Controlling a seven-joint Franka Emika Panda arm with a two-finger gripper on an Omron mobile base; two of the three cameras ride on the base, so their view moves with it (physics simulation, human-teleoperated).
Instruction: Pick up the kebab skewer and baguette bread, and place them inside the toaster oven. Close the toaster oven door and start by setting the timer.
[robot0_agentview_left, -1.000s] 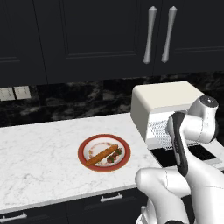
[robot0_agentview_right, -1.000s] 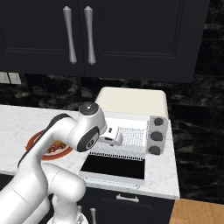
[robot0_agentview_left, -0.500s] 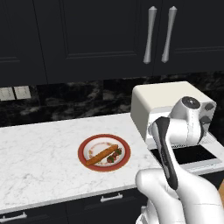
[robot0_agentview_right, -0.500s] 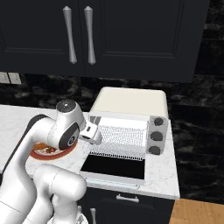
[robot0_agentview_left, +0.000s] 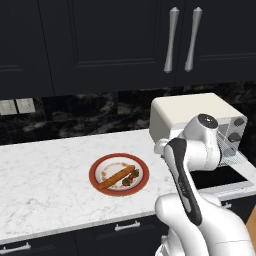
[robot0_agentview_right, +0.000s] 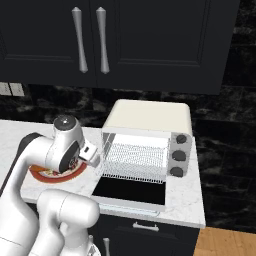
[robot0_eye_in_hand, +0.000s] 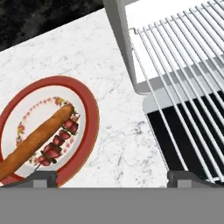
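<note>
Black cabinets (robot0_agentview_left: 100, 45) and a dark marbled backsplash frame your white marble counter (robot0_agentview_left: 45, 175), and the oven (robot0_agentview_right: 147, 137) is your landmark on it. Its door (robot0_agentview_right: 131, 192) lies folded down flat toward you, glass facing up, and the wire rack (robot0_agentview_right: 135, 160) is exposed, with three grey knobs (robot0_agentview_right: 176, 156) stacked down the right of the front. Left of the oven, near but apart from it, sits a red-rimmed plate (robot0_agentview_left: 95, 167). On that plate you have the baguette (robot0_agentview_left: 116, 176) lying diagonally and the skewer (robot0_agentview_left: 131, 178) just beside it, on the side nearer the oven and roughly parallel. Your hand camera looks down on the strip of counter between plate and oven, with the plate (robot0_eye_in_hand: 89, 113), baguette (robot0_eye_in_hand: 37, 140) and skewer (robot0_eye_in_hand: 57, 146) on one side and the rack (robot0_eye_in_hand: 183, 78) on the other. Your gripper (robot0_eye_in_hand: 113, 177) hangs above that strip with its jaws spread wide and nothing between them.
</note>
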